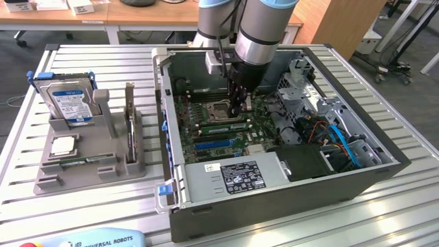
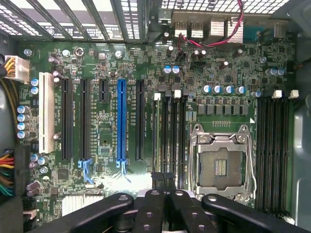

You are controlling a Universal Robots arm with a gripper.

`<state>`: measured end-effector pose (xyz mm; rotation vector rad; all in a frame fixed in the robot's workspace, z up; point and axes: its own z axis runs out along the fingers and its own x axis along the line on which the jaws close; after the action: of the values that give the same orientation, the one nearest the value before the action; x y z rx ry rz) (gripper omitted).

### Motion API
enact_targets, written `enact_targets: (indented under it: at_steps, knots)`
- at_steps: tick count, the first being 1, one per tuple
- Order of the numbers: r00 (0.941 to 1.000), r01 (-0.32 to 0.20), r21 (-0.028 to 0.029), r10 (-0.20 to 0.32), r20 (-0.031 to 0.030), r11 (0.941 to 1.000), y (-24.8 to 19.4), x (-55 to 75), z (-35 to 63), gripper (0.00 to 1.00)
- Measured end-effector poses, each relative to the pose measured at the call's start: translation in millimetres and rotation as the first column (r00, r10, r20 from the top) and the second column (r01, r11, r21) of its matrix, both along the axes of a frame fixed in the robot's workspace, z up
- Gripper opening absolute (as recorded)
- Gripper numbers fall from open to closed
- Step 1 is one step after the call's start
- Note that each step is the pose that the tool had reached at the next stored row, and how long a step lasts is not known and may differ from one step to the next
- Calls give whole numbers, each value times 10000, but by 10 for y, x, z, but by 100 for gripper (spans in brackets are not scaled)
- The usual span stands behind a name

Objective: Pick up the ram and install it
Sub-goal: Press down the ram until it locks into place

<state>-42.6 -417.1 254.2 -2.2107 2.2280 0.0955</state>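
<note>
Down inside the open computer case (image 1: 180,203), my tool (image 1: 239,104) sits low over the green motherboard (image 2: 102,141). Its black fingers (image 2: 158,206) are pressed together. From the wrist view I cannot tell if they pinch anything.

Right by the tool's tip, in the exterior view, a green ram stick (image 1: 221,123) lies in a memory slot just beside the empty processor socket (image 2: 221,165). The stick looks like it is already in its place, and the tool is touching it or very close above it. So I think the picking up is done and the pushing in is nearly done or just done. I cannot see if the slot's clips have snapped shut.

On the surface (image 1: 82,206), at the exterior view's left, a grey holder (image 1: 75,175) carries a hard drive (image 1: 67,103) with a blue label and a small square silver chip (image 1: 63,146).
</note>
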Motion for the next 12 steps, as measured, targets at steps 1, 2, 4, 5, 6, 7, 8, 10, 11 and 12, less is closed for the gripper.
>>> enact_targets:
  at_steps: [1, 2, 4, 5, 6, 7, 8, 10, 11, 12]
  knots:
    - [10000, 0, 0, 0, 0, 10000, 0, 0, 0, 10]
    - [10000, 0, 0, 0, 0, 10000, 0, 0, 0, 10]
    - [10000, 0, 0, 0, 0, 10000, 0, 0, 0, 10]
    - [10000, 0, 0, 0, 0, 10000, 0, 0, 0, 10]
    - [10000, 0, 0, 0, 0, 10000, 0, 0, 0, 10]
    - [10000, 0, 0, 0, 0, 10000, 0, 0, 0, 10]
    - [10000, 0, 0, 0, 0, 10000, 0, 0, 0, 10]
    - [10000, 0, 0, 0, 0, 10000, 0, 0, 0, 10]
    - [10000, 0, -1, 0, 0, 10000, 0, 0, 0, 10]
    - [10000, 1, 0, -1, 0, 10000, 0, 0, 0, 10]
